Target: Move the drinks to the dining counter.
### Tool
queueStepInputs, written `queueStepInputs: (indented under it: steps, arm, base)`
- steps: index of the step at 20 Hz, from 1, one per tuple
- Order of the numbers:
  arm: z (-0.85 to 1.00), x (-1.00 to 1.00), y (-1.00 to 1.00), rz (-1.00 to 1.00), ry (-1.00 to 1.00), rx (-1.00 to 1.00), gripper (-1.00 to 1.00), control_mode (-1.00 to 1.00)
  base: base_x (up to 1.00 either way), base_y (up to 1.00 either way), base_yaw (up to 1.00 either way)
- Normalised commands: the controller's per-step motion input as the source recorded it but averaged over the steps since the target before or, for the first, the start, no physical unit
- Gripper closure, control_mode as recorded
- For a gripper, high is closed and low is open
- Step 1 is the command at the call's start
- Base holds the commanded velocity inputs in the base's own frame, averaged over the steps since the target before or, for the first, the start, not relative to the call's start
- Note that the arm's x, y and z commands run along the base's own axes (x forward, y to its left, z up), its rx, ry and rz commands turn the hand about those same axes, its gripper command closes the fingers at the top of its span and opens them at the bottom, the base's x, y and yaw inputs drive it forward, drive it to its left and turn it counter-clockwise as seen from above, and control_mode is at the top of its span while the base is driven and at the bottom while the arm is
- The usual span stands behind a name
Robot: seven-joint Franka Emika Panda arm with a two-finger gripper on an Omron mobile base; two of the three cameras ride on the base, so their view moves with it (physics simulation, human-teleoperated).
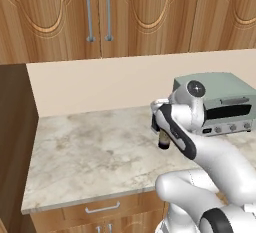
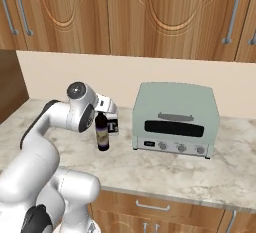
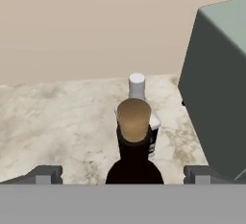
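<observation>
**Open gripper around the wine bottle's neck**

The marble worktop (image 2: 210,172) is carrying a grey-green toaster oven (image 2: 175,119). Left of it the wine bottle (image 2: 102,133) is standing upright, its label too blurred to read. The gripper (image 3: 124,174) is hanging wide open, fingers either side of the neck. A short white bottle (image 3: 138,87) is standing just behind.

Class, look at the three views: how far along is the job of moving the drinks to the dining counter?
Done: nothing visibly; the wine bottle and a white bottle behind it stand on the worktop beside the toaster oven. In hand: the open gripper has its fingers either side of the wine bottle. Left: grasp it, carry it over.
</observation>
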Motion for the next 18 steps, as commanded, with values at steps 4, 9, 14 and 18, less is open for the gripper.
queueStepInputs:
  steps: [4, 9, 14, 18]
  arm:
    - [0.00, 0.27, -0.03, 0.00, 0.00, 0.00, -1.00, -1.00]
    - [-0.09, 0.23, -0.01, 0.00, 0.00, 0.00, -1.00, -1.00]
    - [-0.14, 0.10, -0.02, 0.00, 0.00, 0.00, -1.00, -1.00]
    - [-0.07, 0.04, -0.02, 0.00, 0.00, 0.00, -1.00, -1.00]
  base:
    - [0.00, 0.00, 0.00]
    - [0.00, 0.00, 0.00]
    - [0.00, 0.00, 0.00]
    - [0.00, 0.00, 0.00]
